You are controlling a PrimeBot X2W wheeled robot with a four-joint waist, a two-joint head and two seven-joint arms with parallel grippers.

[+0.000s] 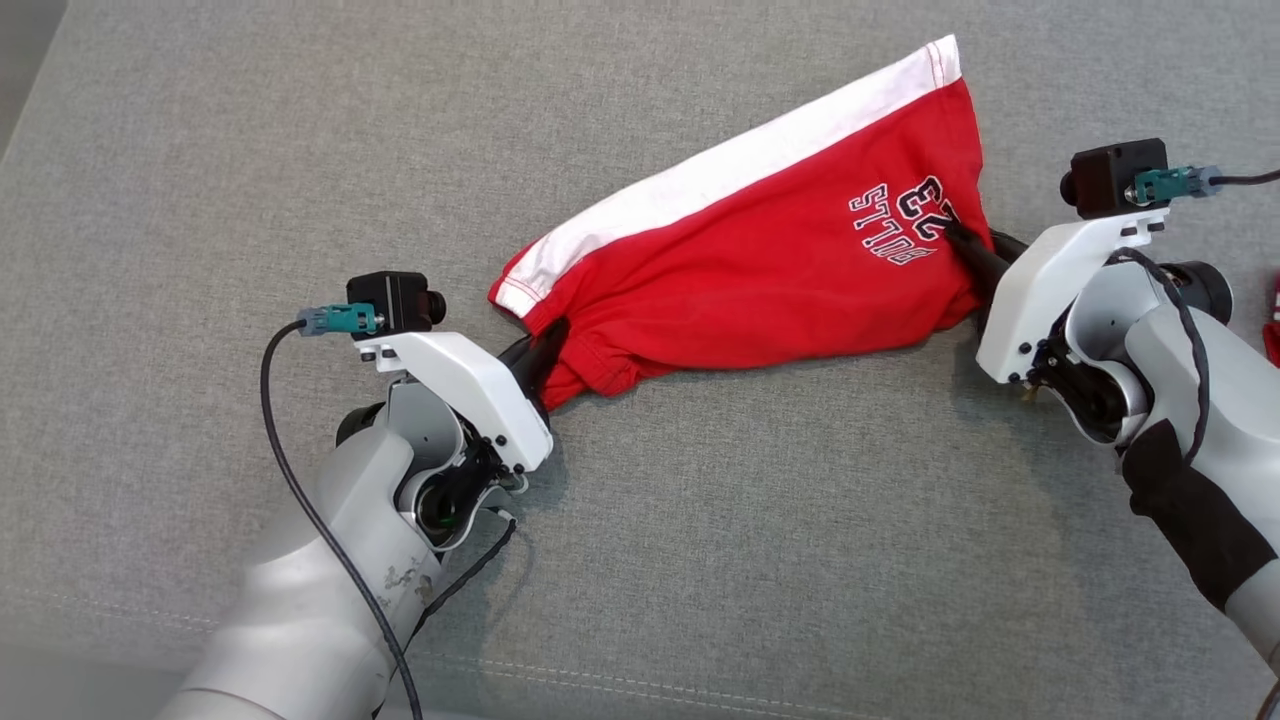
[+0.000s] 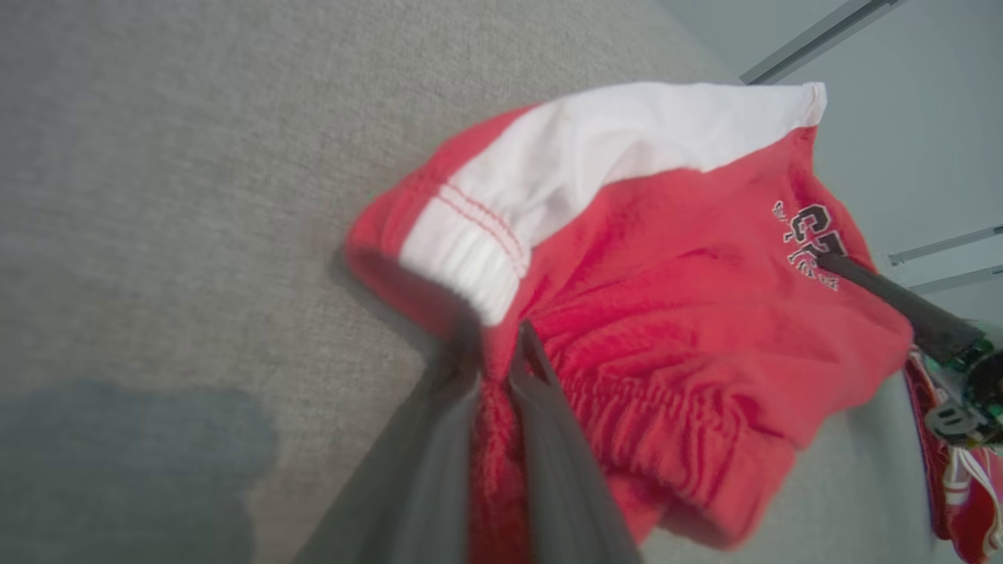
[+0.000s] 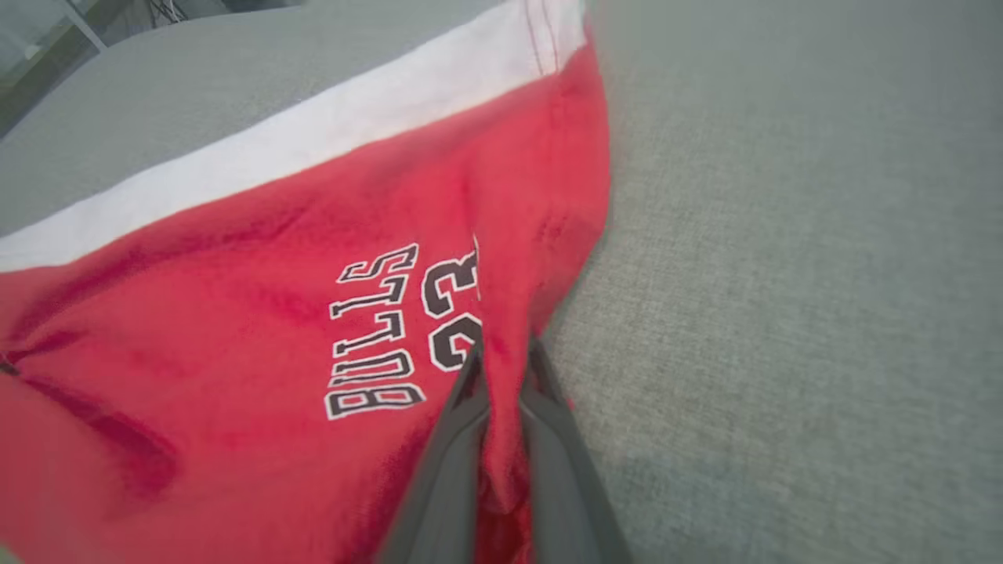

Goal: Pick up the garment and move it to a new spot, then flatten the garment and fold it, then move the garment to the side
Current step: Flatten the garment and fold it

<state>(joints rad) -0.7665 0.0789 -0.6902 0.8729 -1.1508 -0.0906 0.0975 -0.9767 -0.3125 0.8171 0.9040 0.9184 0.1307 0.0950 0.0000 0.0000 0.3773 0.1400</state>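
The red Bulls shorts point(image 1: 760, 270) were found stretched between both grippers over the grey upholstered surface point(image 1: 700, 540), which extended beyond the shorts on every side. The left gripper point(image 1: 552, 340) was closed narrowly on the gathered elastic waistband point(image 2: 462, 262) at the near-left end of the shorts, with red cloth pinched between its fingers. The right gripper point(image 1: 968, 240) was likewise clamped onto a fold of cloth at the opposite end, just beside the "BULLS 23" lettering point(image 1: 900, 222). The hold at two opposite ends is judged to serve the first step. That way the shorts could be lifted and carried as one span rather than dragged in a heap, and laid down already partly spread for flattening. The white side stripe point(image 1: 720, 180) ran along the far edge of the shorts.

Several matters could not be settled. Whether the underside of the shorts was resting on the surface or lifted clear could not be told; a shadow was noted along the near edge. How many layers were caught in each grip was hidden by the bunched cloth. The left wrist view was blurred around the fingers. A second red-and-white item point(image 1: 1272, 320), beyond the right gripper's end of the shorts, was cut off by the frame and could not be identified.
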